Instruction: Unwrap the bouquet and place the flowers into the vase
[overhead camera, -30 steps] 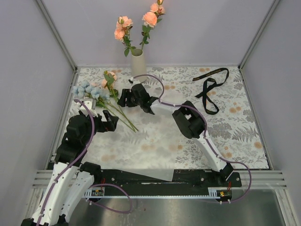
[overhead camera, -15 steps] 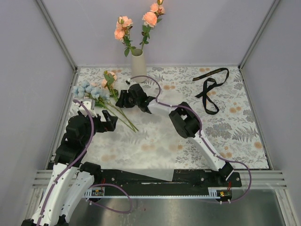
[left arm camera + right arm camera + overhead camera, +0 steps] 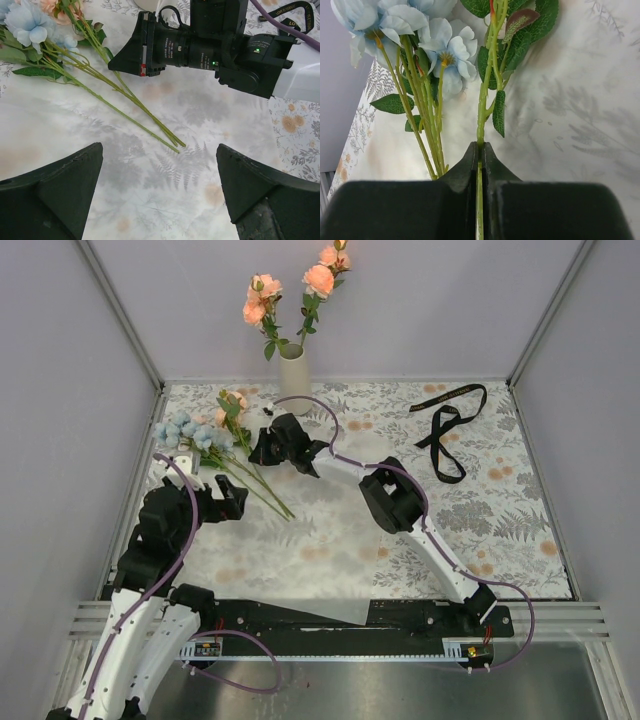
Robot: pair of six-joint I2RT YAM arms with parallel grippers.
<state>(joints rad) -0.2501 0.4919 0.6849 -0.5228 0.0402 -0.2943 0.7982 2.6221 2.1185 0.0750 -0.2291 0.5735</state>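
Flower stem [image 3: 481, 107], perhaps rose, in right tool [image 3: 480, 146]

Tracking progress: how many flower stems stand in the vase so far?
2. Both stand in the vase at the far edge of the table: the left stem leans left, the right stem leans right. Another could hide behind them.

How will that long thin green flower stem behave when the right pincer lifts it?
The long thin green flower stem, slender with leaves well beyond the right pincer, will probably flex and droop. It looks light, so it should lift easily. Pinched only between narrow tips, it may swivel.
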